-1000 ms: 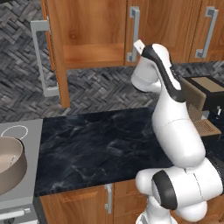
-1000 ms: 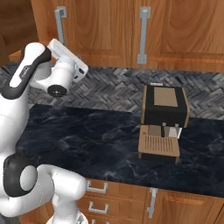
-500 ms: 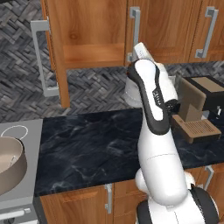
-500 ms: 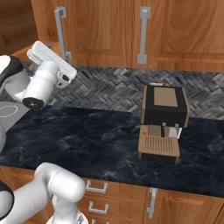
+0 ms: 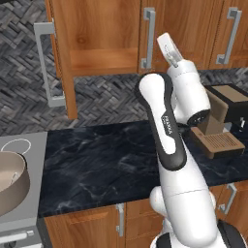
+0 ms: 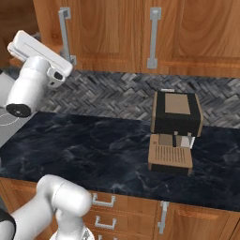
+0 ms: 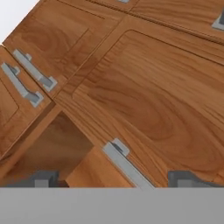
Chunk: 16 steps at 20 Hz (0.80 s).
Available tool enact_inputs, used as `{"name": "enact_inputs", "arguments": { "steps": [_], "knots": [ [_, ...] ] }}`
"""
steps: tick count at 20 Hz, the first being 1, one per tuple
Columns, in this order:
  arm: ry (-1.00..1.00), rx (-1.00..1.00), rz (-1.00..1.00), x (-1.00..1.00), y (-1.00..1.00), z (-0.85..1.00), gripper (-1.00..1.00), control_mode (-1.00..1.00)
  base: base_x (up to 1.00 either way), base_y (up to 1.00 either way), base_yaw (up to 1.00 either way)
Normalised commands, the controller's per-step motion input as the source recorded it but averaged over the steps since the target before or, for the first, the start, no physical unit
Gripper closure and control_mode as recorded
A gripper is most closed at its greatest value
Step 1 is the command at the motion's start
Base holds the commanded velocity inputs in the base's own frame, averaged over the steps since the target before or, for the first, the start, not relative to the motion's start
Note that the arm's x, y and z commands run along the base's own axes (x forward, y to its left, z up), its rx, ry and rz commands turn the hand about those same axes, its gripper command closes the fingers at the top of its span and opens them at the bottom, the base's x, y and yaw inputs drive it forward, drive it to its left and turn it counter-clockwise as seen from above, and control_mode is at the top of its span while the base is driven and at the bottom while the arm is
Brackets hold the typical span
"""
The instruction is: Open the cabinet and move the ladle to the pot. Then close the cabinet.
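i see the pot [image 5: 12, 184] on the stove nearest me, left of the dark counter [image 5: 111, 160]. the coffee machine [image 6: 176, 126] sits on the counter toward the right. my fingers [image 7: 113, 180] are spread wide, holding nothing, up by the cabinet [image 5: 101, 38] behind the counter. its left door [image 5: 60, 72] is swung open, the right one shut.

Arm swung left since a second ago, tool [image 7: 113, 177] now facing the cabinet [image 7: 144, 96].
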Motion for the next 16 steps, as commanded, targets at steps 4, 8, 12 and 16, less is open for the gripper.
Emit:
{"name": "enact_inputs", "arguments": {
  "steps": [4,8,12,16],
  "knots": [
    [0.21,0.0,-0.07,-1.0,0.2,0.82,-1.0,-1.0,0.0,0.0,0.0],
    [0.35,0.0,-0.13,-1.0,0.11,0.59,-1.0,-1.0,0.0,0.0,0.0],
    [0.49,0.0,-0.13,-1.0,0.11,0.84,-1.0,-1.0,0.0,0.0,0.0],
    [0.53,-0.01,-0.12,-1.0,0.16,0.81,-1.0,-1.0,0.0,0.0,0.0]
  ]
}}
